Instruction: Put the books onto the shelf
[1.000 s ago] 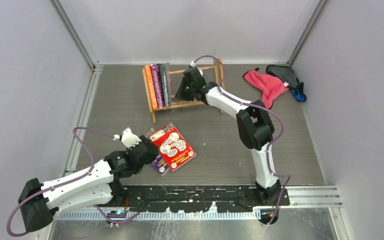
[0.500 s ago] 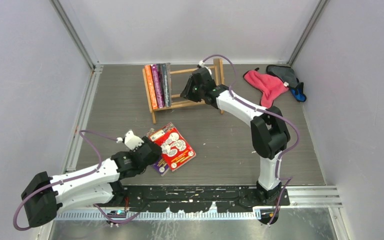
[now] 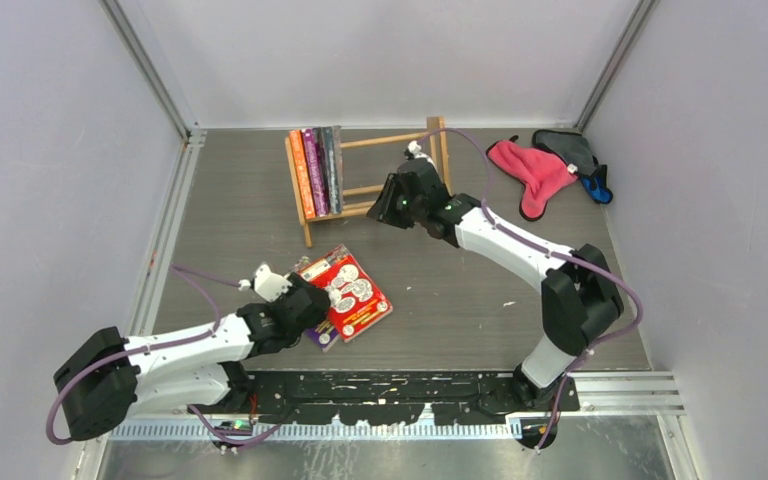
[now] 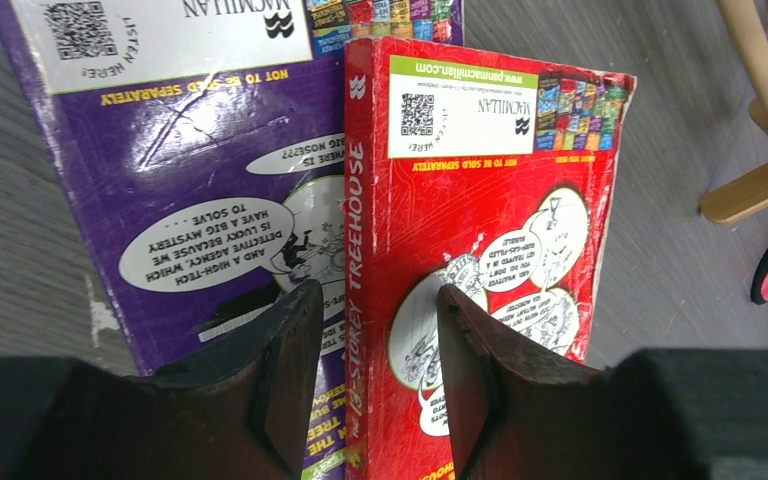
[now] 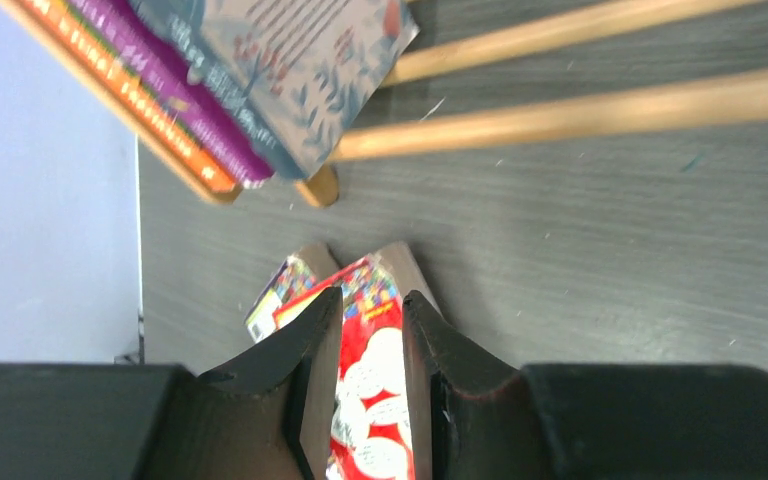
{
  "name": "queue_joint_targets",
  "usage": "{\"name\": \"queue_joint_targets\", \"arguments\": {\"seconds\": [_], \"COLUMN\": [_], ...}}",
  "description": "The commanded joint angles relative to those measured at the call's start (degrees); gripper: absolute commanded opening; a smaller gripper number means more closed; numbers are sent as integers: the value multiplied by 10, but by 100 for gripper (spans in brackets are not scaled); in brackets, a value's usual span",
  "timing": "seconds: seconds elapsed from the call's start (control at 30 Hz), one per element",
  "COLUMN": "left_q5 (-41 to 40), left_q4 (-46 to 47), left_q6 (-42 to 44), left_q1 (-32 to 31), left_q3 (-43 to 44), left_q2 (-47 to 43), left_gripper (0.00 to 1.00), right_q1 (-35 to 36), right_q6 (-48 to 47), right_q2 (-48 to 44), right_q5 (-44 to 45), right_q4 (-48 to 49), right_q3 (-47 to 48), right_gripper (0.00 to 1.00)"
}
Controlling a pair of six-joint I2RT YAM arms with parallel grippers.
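Observation:
Three books (image 3: 315, 170), orange, purple and grey-blue patterned, stand at the left end of the wooden shelf (image 3: 392, 140). A red book (image 3: 348, 292) lies flat on a purple book (image 3: 317, 332) in front of it. My left gripper (image 3: 310, 305) is open and low over this pair. In the left wrist view its jaws (image 4: 377, 295) straddle the red book's spine (image 4: 355, 230), one finger over the purple book (image 4: 210, 180). My right gripper (image 3: 387, 202) hovers just in front of the shelf, open (image 5: 372, 296) with nothing between its fingers. The shelf's books (image 5: 260, 70) show above it.
A pink cloth (image 3: 532, 172), a dark grey cloth (image 3: 570, 150) and a small blue item (image 3: 600, 188) lie at the back right. A metal rail (image 3: 165, 230) runs along the table's left side. Walls enclose the left, back and right.
My right gripper has drawn back from the shelf toward the near side, and its jaws have parted wider. My left gripper has come down onto the edge of the red book.

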Motion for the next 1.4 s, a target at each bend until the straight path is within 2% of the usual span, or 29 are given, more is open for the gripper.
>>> {"name": "queue_joint_targets", "arguments": {"seconds": [0.0,0.13,0.3,0.67,1.0,1.37], "left_q5": [-3,-8,-11,-11,-18,-2], "left_q4": [29,32,34,41,38,124], "left_q6": [-20,-24,-26,-30,-25,1], "left_q1": [-1,-2,-1,-1,-1,-1], "left_q3": [-3,1,4,13,9,-9], "left_q2": [27,39,48,70,46,49], "left_gripper": [47,47,47,47,47,46], "right_q1": [35,75,91,111,121,130], "right_q6": [2,9,23,29,38,57], "right_q2": [-47,-50,-35,16,48,66], "right_q5": [-9,-5,-11,-29,-14,-24], "right_q4": [-7,-11,10,29,29,47], "right_q3": [-22,-60,-105,-129,-147,-155], "right_gripper": [34,34,31,26,24,22]}}
